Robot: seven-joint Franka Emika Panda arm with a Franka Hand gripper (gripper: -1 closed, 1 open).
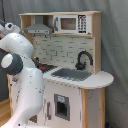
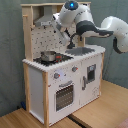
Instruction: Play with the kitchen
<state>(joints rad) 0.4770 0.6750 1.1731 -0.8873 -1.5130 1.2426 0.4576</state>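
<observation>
Kitchen [image 2: 62, 75] fills the middle of both exterior views, standing on a wood floor [image 2: 95, 112].

Second exterior view, left to right:
- tile-patterned back under the hood [image 2: 44, 21]
- small metal pot [image 2: 48, 56] on the black-red hob
- sink [image 2: 80, 51] with black faucet [image 2: 72, 41]
- oven door [image 2: 64, 95] below, at the front
- arm [image 2: 107, 29] comes in from the second exterior view's right, over the sink
- gripper [image 2: 65, 33] sits above the counter, up near the tiled back, between hob and sink, above and right of the pot, not touching it

Can't tell if the claw is open or closed; fingers don't resolve.

First exterior view: arm body [image 1: 22, 80] blocks the kitchen's left part. Microwave [image 1: 70, 23], faucet and sink basin visible to its right.
</observation>
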